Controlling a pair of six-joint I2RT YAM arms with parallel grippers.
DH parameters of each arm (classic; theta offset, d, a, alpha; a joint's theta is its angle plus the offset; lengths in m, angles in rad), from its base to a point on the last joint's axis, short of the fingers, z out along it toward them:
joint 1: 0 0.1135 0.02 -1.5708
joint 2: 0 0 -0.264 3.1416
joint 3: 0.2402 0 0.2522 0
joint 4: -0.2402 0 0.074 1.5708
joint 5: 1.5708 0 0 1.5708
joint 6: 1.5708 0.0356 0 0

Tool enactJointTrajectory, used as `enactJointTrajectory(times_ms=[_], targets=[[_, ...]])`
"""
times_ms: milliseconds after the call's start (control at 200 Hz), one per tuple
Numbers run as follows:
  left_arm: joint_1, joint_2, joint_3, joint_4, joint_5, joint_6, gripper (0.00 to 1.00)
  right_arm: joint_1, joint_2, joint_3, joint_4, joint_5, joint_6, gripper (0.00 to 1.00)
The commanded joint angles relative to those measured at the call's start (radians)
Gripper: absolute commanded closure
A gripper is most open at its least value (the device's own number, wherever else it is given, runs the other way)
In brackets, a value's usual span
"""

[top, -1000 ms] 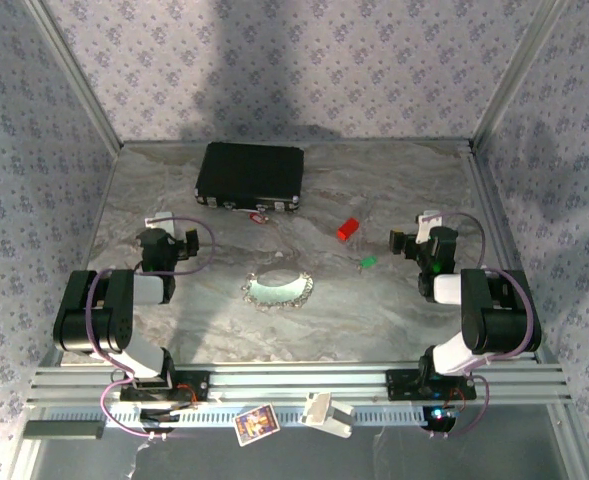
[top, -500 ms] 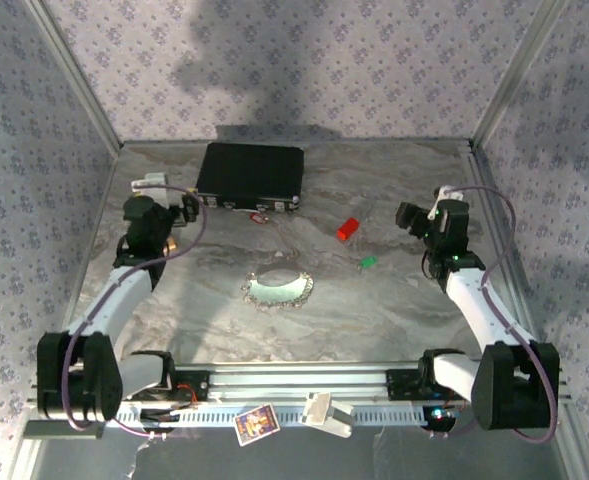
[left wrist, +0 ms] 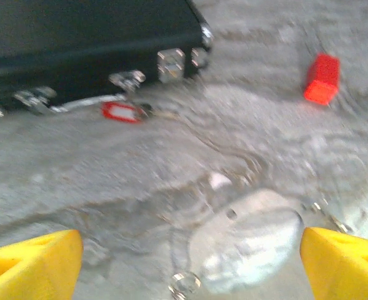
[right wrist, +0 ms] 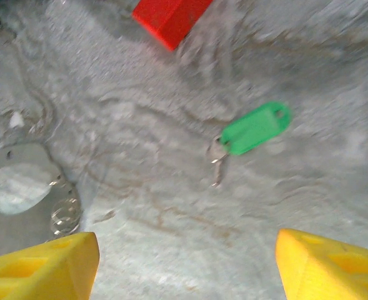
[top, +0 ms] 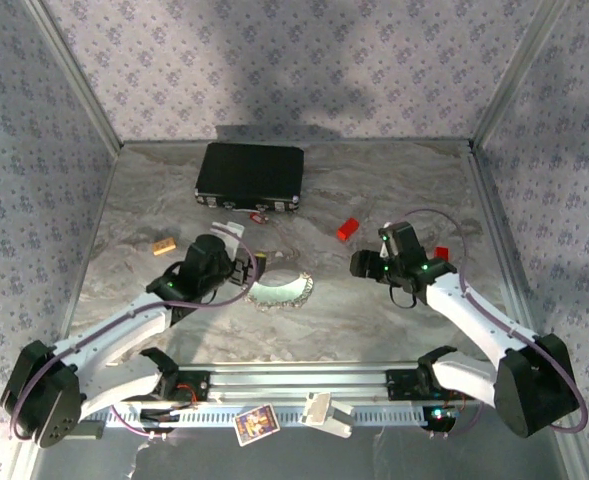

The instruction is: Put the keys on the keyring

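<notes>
The step in hand is judged to be the first pick-up, nothing being threaded yet. The right tool point(right wrist: 184, 269) is held wide open low over the bench point(right wrist: 140, 206), and the green key point(right wrist: 255, 128) is seen lying flat just ahead of its fingers. The left tool point(left wrist: 187, 265) is likewise spread open, with the keyring point(left wrist: 246, 240) lying on the bench just ahead, between its fingertips. The red key point(left wrist: 121, 111) is found beside the latches of the black case point(left wrist: 77, 44), well apart from the red block point(left wrist: 322, 78). The green key would best be taken by its plastic head, pinched across the narrow width, so that the ring end is left free. The keyring should be gripped on the pale band, not the loose chain. A thin, flat key may well slip, so the fingers should be lowered until the bench is touched before being closed
</notes>
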Motion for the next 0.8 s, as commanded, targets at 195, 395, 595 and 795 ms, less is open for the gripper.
enactJointTrajectory(times_ms=[195, 395, 595, 795], targets=[[-0.039, 0.206, 0.177, -0.174, 0.266, 0.317, 0.22, -0.019, -0.027, -0.032, 0.041, -0.112, 0.062, 0.25], [-0.041, 0.381, 0.277, -0.1, 0.397, 0.559, 0.36, -0.038, -0.117, -0.069, 0.01, -0.088, 0.044, 0.25], [-0.04, 0.553, 0.413, -0.184, 0.481, 0.777, 0.47, -0.048, -0.269, -0.13, 0.009, -0.034, 0.07, 0.25], [-0.04, 0.723, 0.577, -0.303, 0.535, 0.882, 0.64, -0.057, -0.345, -0.151, -0.004, -0.017, 0.074, 0.25]])
